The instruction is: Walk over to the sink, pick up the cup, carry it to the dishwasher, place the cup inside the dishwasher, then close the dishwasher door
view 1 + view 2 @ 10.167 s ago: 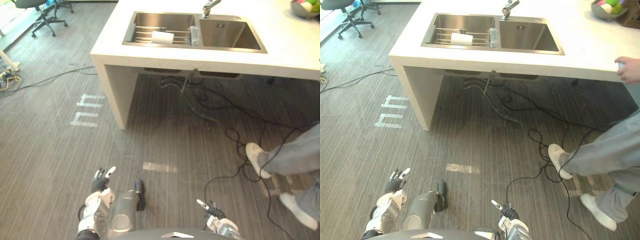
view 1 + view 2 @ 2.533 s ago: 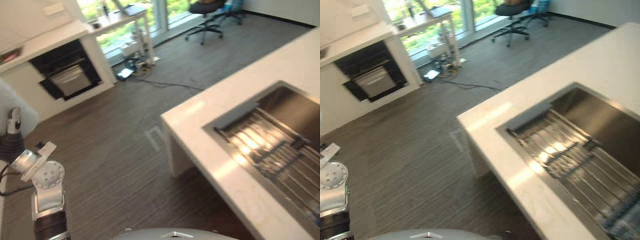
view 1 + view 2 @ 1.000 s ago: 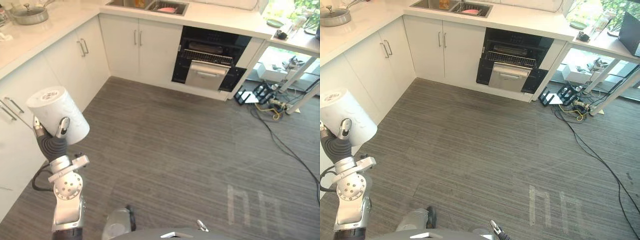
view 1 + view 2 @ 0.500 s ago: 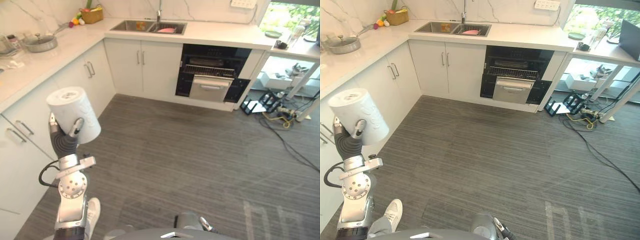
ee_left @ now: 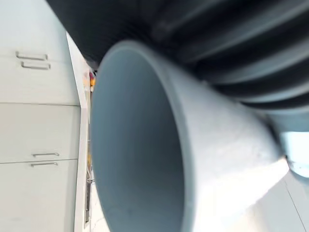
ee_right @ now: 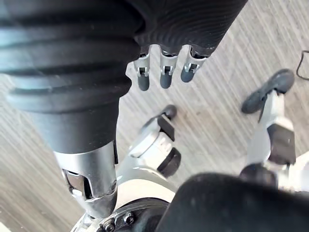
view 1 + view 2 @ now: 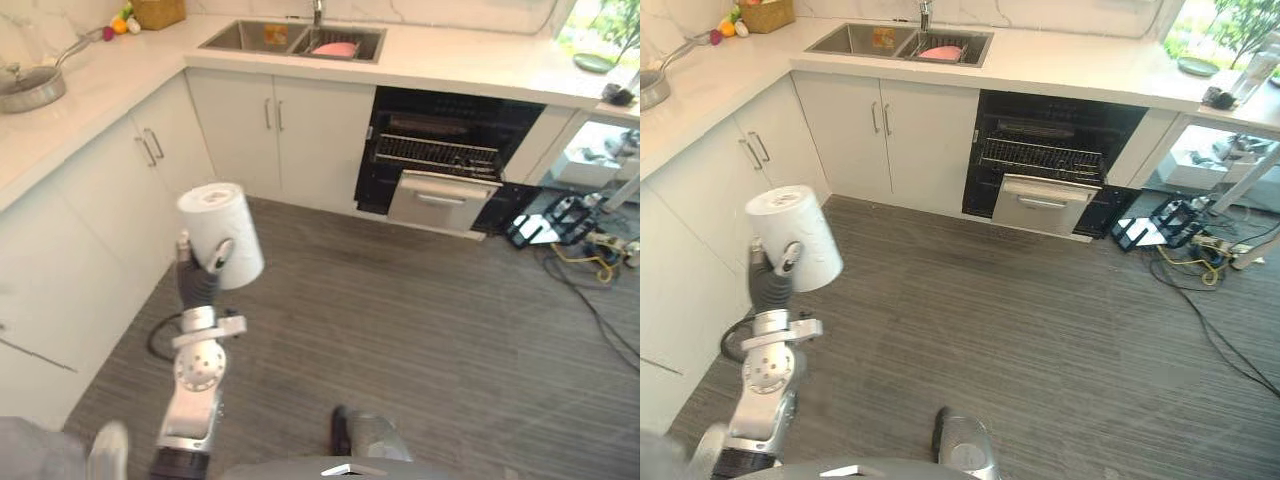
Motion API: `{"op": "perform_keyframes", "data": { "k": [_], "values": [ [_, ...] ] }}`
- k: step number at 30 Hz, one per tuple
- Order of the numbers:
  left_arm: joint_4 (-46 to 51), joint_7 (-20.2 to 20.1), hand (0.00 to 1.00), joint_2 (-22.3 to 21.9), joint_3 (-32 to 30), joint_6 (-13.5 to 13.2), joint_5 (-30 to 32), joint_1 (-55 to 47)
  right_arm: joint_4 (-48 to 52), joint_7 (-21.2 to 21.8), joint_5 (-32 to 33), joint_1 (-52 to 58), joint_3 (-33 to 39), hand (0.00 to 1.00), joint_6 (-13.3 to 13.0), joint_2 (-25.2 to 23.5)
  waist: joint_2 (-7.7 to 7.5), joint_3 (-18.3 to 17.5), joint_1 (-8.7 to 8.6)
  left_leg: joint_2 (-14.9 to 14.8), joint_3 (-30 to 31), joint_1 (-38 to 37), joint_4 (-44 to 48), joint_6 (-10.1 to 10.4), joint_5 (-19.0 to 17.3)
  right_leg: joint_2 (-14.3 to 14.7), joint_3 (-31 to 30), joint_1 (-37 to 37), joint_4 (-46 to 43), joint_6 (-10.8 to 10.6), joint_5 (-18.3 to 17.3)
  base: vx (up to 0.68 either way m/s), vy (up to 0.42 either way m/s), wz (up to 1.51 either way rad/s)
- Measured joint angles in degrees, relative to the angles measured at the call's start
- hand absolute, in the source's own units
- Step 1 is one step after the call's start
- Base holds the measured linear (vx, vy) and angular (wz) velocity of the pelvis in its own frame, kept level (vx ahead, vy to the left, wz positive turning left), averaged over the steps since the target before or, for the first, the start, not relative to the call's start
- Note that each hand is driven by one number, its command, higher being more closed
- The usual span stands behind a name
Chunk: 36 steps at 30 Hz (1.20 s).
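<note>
Cup [image 7: 220, 232] sits in the left hand [image 7: 198, 279], fingers curled round it; the right hand [image 6: 164, 73] hangs slack-fingered. Carrying step, it seems: next, close on the open dishwasher [image 7: 440, 160].

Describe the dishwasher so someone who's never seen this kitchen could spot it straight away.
Find the white countertop with the steel double sink. Under it, just right of the white cabinet doors, sits the dishwasher: the one black cavity among white fronts, showing a wire rack above a silver handled panel.
</note>
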<state>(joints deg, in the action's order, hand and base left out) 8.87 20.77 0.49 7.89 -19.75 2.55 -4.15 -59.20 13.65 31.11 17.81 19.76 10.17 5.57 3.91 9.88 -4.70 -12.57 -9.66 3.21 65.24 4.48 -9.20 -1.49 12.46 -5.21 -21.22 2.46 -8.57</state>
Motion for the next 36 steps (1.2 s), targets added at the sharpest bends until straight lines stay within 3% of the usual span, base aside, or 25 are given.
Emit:
{"op": "perform_keyframes", "data": {
  "k": [2, 4, 5, 7, 9, 10, 11, 12, 13, 16, 18, 19, 20, 21, 22, 24, 26, 28, 29, 30, 31, 32, 33, 35, 36],
  "values": [
    [0.1, 0.0, 1.00, 0.4, -0.7, 0.4, -0.2, 0.4, -0.3, -0.1, 0.1, 0.5, 0.1, 0.00, -0.6, -0.4, -1.45, 0.8, 0.58, -1.5, -2.6, 4.7, 1.2, -3.2, -2.8, -0.3, -0.1, 6.6, 3.6, -0.3, -1.6, 0.50, -0.054, -0.11],
    [1.2, 0.0, 1.00, 1.6, -1.1, 0.5, -0.3, 0.4, -0.4, 0.0, 0.1, 0.1, 0.7, 0.00, -1.5, -0.1, -1.45, 0.5, 2.38, -0.8, -6.3, 7.8, -9.6, -3.8, -4.7, -1.0, -2.1, 10.3, 7.0, -1.7, -1.7, 0.48, 0.017, -0.50],
    [2.8, -0.1, 1.00, 2.0, -1.2, 0.5, -0.2, 0.5, -1.0, -0.4, 0.1, -0.8, 1.2, 0.00, -1.6, 0.3, -1.41, 0.6, 2.83, 1.0, -7.1, 10.0, -20.8, -3.6, -4.9, -1.9, -3.3, 11.5, 8.5, -2.4, -1.9, 0.57, 0.113, -0.51],
    [4.7, -0.3, 1.00, 1.9, -1.0, 0.5, -0.2, 0.3, -1.6, -0.3, 0.1, -1.2, 0.8, 0.00, -1.5, 1.3, -1.68, 0.7, 3.52, 4.8, -5.2, 11.2, -40.9, -2.4, -0.5, -3.5, -4.8, 13.3, 10.2, -3.7, -2.2, 0.48, 0.168, -0.50],
    [6.8, -0.3, 1.00, 2.0, -1.2, 0.5, -0.1, 0.0, -2.5, -0.1, 0.2, -0.8, 0.5, 0.00, -1.4, 2.4, 0.10, 0.4, 3.93, 5.2, -0.4, 10.7, -60.1, 0.2, 7.6, -2.0, -7.5, 15.3, 11.8, -5.9, -3.4, 0.46, 0.243, -0.65],
    [6.8, -0.2, 1.00, 3.2, -2.9, 0.4, -0.2, 0.0, -2.7, -0.5, 0.7, -1.0, 0.5, 0.00, -1.3, 2.0, -0.52, 0.8, 4.20, 5.1, 0.1, 9.4, -58.4, -1.7, 16.5, -2.5, -10.0, 17.4, 11.8, -7.6, -5.6, 0.44, 0.270, -0.54],
    [6.8, -0.2, 1.00, 3.2, -2.9, 0.4, -0.2, 0.0, -2.7, -0.5, 0.7, -1.0, 0.5, 0.00, -1.3, 2.0, -0.52, 0.8, 4.20, 5.1, 0.1, 9.4, -58.4, -1.7, 16.5, -2.5, -10.0, 17.4, 11.8, -7.6, -5.6, 0.47, 0.315, -0.72],
    [6.8, 0.0, 1.00, 4.8, -5.8, 0.4, -0.4, -0.2, -3.4, -0.7, 0.6, -1.6, -0.2, 0.00, -1.2, 0.6, -2.98, 1.1, 3.93, 5.8, -0.7, 9.3, -55.0, -3.6, 15.9, -4.0, -12.1, 17.6, 11.1, -7.0, -5.4, 0.36, 0.223, -0.53],
    [7.0, 0.2, 1.00, 6.3, -8.0, 0.5, -0.8, 0.3, -4.0, -0.5, 0.5, -2.4, -1.9, 0.00, -1.1, -0.1, -5.13, 0.8, 3.89, 6.2, -0.4, 9.6, -51.4, -3.6, 12.3, -4.7, -12.9, 17.7, 10.2, -5.8, -3.9, 0.41, 0.243, -0.60],
    [8.0, 0.0, 1.00, 6.4, -9.7, 0.7, -0.9, 0.1, -4.7, -0.6, 0.1, -2.5, -2.7, 0.00, 0.1, -0.4, -6.12, 0.3, 4.70, 9.1, 0.3, 7.2, -48.5, -4.6, 7.6, -7.3, -13.6, 18.3, 5.4, -5.7, -2.8, 0.32, 0.213, -0.20],
    [9.1, -1.1, 1.00, 6.5, -10.3, 0.9, -0.9, 0.3, -4.7, -0.4, 0.7, -2.5, -2.7, 0.00, 1.5, -0.4, -7.07, -0.6, 4.53, 13.0, -0.7, 3.8, -49.6, -6.2, 5.5, -11.4, -13.7, 13.1, -10.2, -7.1, -2.8, 0.29, 0.178, 0.11],
    [10.6, -1.4, 1.00, 6.7, -10.3, 0.9, -0.2, 0.2, -4.4, 0.1, 0.8, -2.8, -2.6, 0.00, 2.1, -0.6, -8.19, -0.7, 4.33, 15.6, -1.0, 2.5, -49.1, -7.4, 3.8, -14.5, -14.3, 8.5, -20.9, -11.0, 0.4, 0.23, 0.130, 0.21],
    [11.3, -1.5, 1.00, 6.7, -10.2, 0.9, 0.3, 0.2, -4.2, 0.3, 0.8, -2.8, -2.5, 0.00, 2.5, -0.7, -8.66, -0.7, 4.30, 16.8, -1.0, 1.7, -48.9, -7.9, 3.0, -15.8, -14.5, 6.6, -25.5, -12.0, 3.2, 0.36, 0.198, 0.31],
    [11.4, -1.5, 1.00, 6.7, -9.8, 0.9, 1.4, 0.2, -3.8, 1.2, 0.5, -2.8, -2.5, 0.00, 3.5, -0.8, -8.67, -0.6, 3.84, 18.1, -0.1, -0.6, -49.1, -8.6, 1.5, -17.1, -14.7, 3.6, -32.9, -10.0, 11.2, 0.31, 0.148, 0.32],
    [11.2, -1.3, 1.00, 6.6, -10.0, 1.4, 2.0, 0.2, -3.5, 1.9, 0.5, -2.8, -1.6, 0.00, 4.1, -1.3, -8.09, -0.2, 3.66, 18.2, 0.8, -2.8, -49.5, -9.2, 0.4, -16.9, -13.8, 0.2, -39.4, -8.0, 7.2, 0.37, 0.141, 0.29],
    [10.0, -0.1, 1.00, 6.3, -10.2, 2.0, 2.0, 0.2, -2.5, 2.5, 0.6, -2.8, -1.1, 0.00, 4.1, -2.4, -8.05, -0.2, 3.28, 17.0, 1.9, -6.9, -51.8, -9.3, -0.3, -14.9, -8.7, -4.7, -41.2, -5.1, -1.5, 0.31, 0.051, 0.11],
    [8.4, 0.4, 1.00, 6.2, -9.9, 2.2, 2.0, 0.4, -2.5, 3.3, 0.7, -3.3, -1.0, 0.00, 4.1, -3.2, -7.75, -0.1, 2.82, 14.9, 2.6, -9.7, -54.0, -8.7, -0.8, -10.3, -3.9, -9.6, -30.9, -4.6, -5.8, 0.29, -0.030, 0.13],
    [6.3, 0.4, 1.00, 6.4, -9.4, 2.3, 2.0, 0.9, -2.6, 2.4, 0.5, -3.1, -1.1, 0.00, 4.2, -3.3, -7.54, 0.1, 1.12, 13.2, 3.9, -10.5, -54.7, -8.1, -1.6, -5.4, -3.3, -10.6, -7.1, -6.1, -1.7, 0.29, -0.082, 0.47],
    [4.9, 0.3, 1.00, 6.5, -8.9, 2.4, 2.0, 1.0, -2.9, 1.8, 0.0, -1.6, -1.2, 0.00, 4.1, -3.5, -7.91, 0.4, 0.70, 13.8, 4.8, -12.1, -55.8, -7.4, -2.0, -4.8, -3.8, -10.8, 5.1, -7.0, 3.1, 0.38, -0.124, 0.61],
    [4.1, 0.3, 1.00, 6.4, -8.4, 2.4, 2.0, 0.3, -3.8, 1.2, -0.1, -0.1, -1.4, 0.00, 4.0, -3.5, -7.97, 0.5, 0.52, 14.5, 4.4, -14.6, -56.5, -6.6, -2.8, -5.2, -3.6, -10.8, 8.6, -7.7, 6.7, 0.42, -0.139, 0.58],
    [4.0, 0.4, 1.00, 6.5, -8.0, 2.3, 2.0, -0.2, -4.4, 1.1, -0.4, 0.9, -1.6, 0.00, 4.0, -3.5, -8.29, 0.5, 0.20, 14.8, 4.2, -15.8, -56.5, -6.1, -3.6, -5.7, -3.3, -10.5, 8.5, -7.3, 8.6, 0.53, -0.175, 0.60],
    [4.0, 0.6, 1.00, 6.9, -7.7, 1.7, 2.0, -0.5, -5.2, 1.1, -1.9, 2.5, -1.7, 0.00, 4.2, -4.0, -9.52, 0.1, -0.18, 15.9, 4.1, -17.6, -56.3, -4.9, -5.8, -6.4, -2.3, -9.3, 8.0, -3.1, 13.3, 0.65, -0.219, 0.46],
    [3.4, 0.7, 1.00, 5.8, -7.7, 1.3, 2.0, -0.8, -6.5, 1.1, -2.4, 2.3, -1.6, 0.00, 4.6, -3.4, -8.35, 0.5, -0.06, 14.5, 4.6, -18.8, -56.0, -3.4, -7.7, -5.0, -1.8, -9.5, 5.8, -0.8, 16.1, 0.55, -0.187, 0.29],
    [3.4, 0.3, 1.00, 5.0, -7.1, 1.2, 2.0, -0.8, -6.7, 1.4, -2.2, 1.3, -1.7, 0.00, 5.3, -2.6, -3.82, 0.7, -0.18, 10.5, 4.2, -18.1, -54.5, -2.7, -9.1, -1.4, -1.0, -9.6, 6.1, 0.4, 13.8, 0.46, -0.129, -0.14],
    [3.4, 0.0, 1.00, 5.1, -7.0, 1.2, 2.0, -0.2, -6.7, 1.4, -2.0, 0.4, -1.8, 0.00, 5.7, -2.1, -3.05, 0.8, -0.32, 9.2, 4.1, -18.2, -54.2, -2.9, -9.2, 0.0, -0.8, -9.7, 5.5, 0.8, 12.4, 0.48, -0.147, -0.20]
  ]
}}
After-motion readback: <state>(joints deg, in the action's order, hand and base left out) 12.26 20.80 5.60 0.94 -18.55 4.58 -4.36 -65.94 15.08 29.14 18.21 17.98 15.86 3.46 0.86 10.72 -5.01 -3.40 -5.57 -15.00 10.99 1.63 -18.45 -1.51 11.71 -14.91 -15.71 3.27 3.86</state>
